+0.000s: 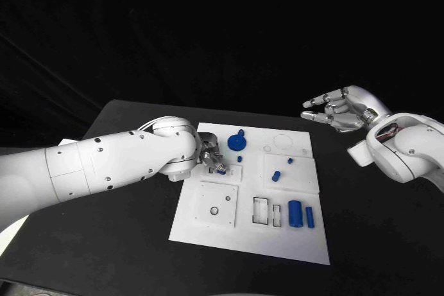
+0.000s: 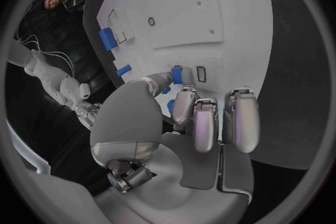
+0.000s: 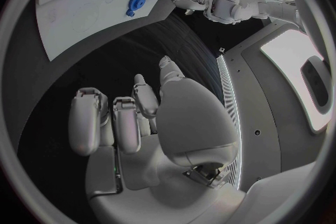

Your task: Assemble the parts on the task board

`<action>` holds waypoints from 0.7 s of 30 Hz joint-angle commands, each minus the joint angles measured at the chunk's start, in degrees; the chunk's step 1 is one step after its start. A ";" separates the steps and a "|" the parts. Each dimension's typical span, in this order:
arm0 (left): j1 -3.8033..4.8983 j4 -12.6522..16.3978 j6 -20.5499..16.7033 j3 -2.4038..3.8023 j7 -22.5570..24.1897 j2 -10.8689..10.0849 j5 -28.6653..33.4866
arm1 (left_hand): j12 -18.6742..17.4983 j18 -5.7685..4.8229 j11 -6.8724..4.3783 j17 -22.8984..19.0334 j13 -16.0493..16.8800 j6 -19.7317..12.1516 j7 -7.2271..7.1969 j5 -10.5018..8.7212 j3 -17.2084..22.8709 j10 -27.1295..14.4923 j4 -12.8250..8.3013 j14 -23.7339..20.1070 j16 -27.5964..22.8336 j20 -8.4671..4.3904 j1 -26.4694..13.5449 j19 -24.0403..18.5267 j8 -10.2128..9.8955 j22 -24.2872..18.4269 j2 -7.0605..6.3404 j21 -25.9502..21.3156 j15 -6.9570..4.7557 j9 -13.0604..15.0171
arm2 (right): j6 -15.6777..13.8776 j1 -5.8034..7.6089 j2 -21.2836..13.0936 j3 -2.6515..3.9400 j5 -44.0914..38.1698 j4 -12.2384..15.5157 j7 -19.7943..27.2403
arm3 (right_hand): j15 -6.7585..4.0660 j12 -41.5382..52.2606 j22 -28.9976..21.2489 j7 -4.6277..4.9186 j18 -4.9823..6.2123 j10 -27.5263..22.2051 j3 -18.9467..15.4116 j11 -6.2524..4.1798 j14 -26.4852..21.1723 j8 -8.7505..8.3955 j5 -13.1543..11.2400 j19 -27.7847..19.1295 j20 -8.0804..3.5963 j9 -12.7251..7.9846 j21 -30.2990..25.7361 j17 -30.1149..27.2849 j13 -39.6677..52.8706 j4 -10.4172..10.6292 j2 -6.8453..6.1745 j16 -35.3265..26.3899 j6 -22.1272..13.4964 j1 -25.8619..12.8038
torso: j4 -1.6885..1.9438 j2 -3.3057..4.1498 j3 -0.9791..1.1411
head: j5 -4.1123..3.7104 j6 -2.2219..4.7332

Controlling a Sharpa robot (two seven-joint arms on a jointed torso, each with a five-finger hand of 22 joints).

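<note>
Nearest the robot, the front edge of the white task board (image 1: 249,244) lies inside the black surface (image 1: 120,244), with a bare dark margin before it and on both sides. Just behind that edge sit a square plate with a round hole (image 1: 213,206), two rectangular slots (image 1: 268,211) and — near the board's right edge — a large blue cylinder (image 1: 294,213) lying just beside a thinner blue bar (image 1: 309,217).

At mid-board, the left robot hand (image 1: 209,158) reaches over the board's left edge and pinches a small blue part (image 2: 176,74) between thumb and a fingertip (image 2: 163,78), right at a small square plate with a narrow slot (image 2: 201,73); its other fingers curl above the board. To its right, a small blue peg (image 1: 276,176) stands apart with free board around it.

Farther back are a blue gear (image 1: 237,142), two tiny blue studs (image 1: 240,158) and an engraved circle (image 1: 280,142) close to the far edge.

The right robot hand (image 1: 335,111) hovers beyond the board's far right corner (well apart from every part), fingers loosely spread and holding nothing — open air all around it.
</note>
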 commanded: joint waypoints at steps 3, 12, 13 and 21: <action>-0.30 -0.40 1.73 -0.21 -0.13 0.35 0.77 | -0.15 -0.95 -0.10 15.07 0.19 0.08 -0.17 0.21 10.18 0.16 -9.81 6.13 0.17 0.04 -0.05 2.34 0.31 4.09 0.33 0.24 0.04 0.11 | 0.76 -0.02 0.20 0.01 -0.10 -0.13 0.22 | -0.23 -0.40 -0.23 0.10 0.38 -0.49 -0.01 -0.09 4.73 -0.07 0.36 -0.50 0.05 0.03 -0.26 9.37 -0.25 -0.51 0.86 -0.48 0.49 0.56 | -0.02 -0.01 0.00 | 0.33 -0.11; -0.29 -1.40 0.92 -0.21 -0.12 0.90 3.33 | 0.55 -1.08 -0.37 15.07 0.93 1.05 -0.80 -0.17 8.00 0.76 -5.65 6.13 0.17 0.01 -5.39 2.55 0.83 4.78 0.89 0.58 -0.05 0.49 | 0.46 -0.02 0.19 0.01 -0.24 -0.14 0.09 | -0.23 -0.97 -0.76 0.11 0.48 -0.84 0.05 -0.09 4.63 -0.08 0.58 -0.71 0.04 0.02 -0.54 8.99 -0.66 -0.74 0.93 -0.77 0.49 0.81 | -0.02 0.00 0.05 | 0.40 -0.04; -0.29 -1.59 0.86 -0.22 -0.11 1.02 3.72 | 0.60 -1.08 -0.50 15.07 0.98 1.25 -0.96 -0.17 7.11 0.77 -4.38 6.13 0.17 -0.06 -6.93 2.55 0.80 4.81 1.22 0.60 -0.16 0.48 | 0.41 -0.02 0.20 0.01 -0.25 -0.13 0.11 | -0.24 -1.06 -0.88 0.11 0.50 -0.90 0.05 -0.09 4.61 -0.08 0.64 -0.75 0.04 0.02 -0.61 8.91 -0.73 -0.76 0.95 -0.82 0.49 0.81 | -0.04 0.01 0.06 | 0.44 0.08; -0.28 -2.93 1.28 -0.24 -0.10 1.93 4.65 | 0.86 -1.13 -0.94 15.07 1.31 1.82 -1.46 -0.12 5.32 0.83 -3.49 6.13 0.17 -0.42 -8.48 2.64 0.94 5.16 1.31 0.76 -0.57 0.61 | 0.22 -0.02 0.05 0.01 -0.28 -0.07 0.23 | -0.23 -1.19 -1.16 0.14 0.55 -1.00 -0.03 -0.07 4.55 -0.12 1.08 -0.87 0.03 0.00 -0.77 8.72 -0.83 -0.92 0.88 -0.99 0.44 0.87 | -0.03 0.07 0.04 | 0.42 0.05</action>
